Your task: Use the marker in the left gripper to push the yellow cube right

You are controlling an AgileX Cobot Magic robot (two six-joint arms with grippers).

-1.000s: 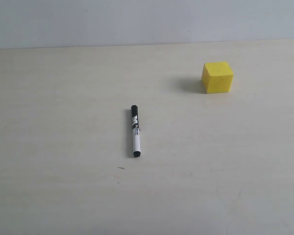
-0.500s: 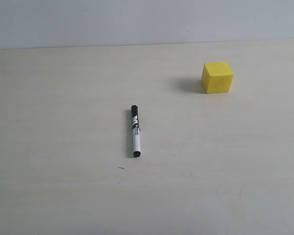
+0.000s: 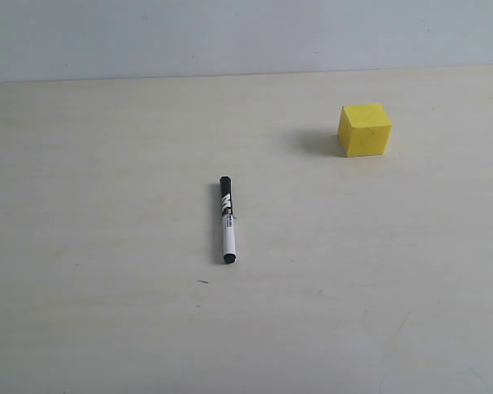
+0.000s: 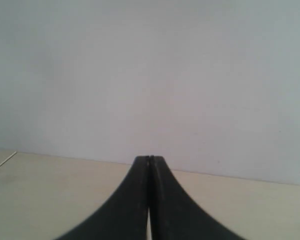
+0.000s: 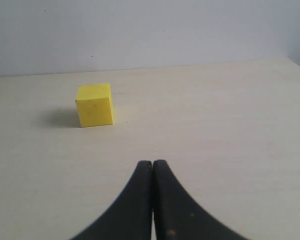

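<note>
In the exterior view the marker [image 3: 227, 220] is seen lying flat near the middle of the desk [image 3: 107, 312], gripped by nothing, its longer black end turned toward the far edge. The yellow cube [image 3: 365, 130] is set well apart from it, toward the far right corner. Neither arm is shown there. The left gripper [image 4: 149, 160] is seen only in the left wrist view, its jaws pressed together on nothing, with a pale wall [image 4: 150, 75] beyond the desk. The right gripper [image 5: 152, 164] is shown only by the right wrist view, jaws likewise pressed together and empty, the cube ahead of them.
</note>
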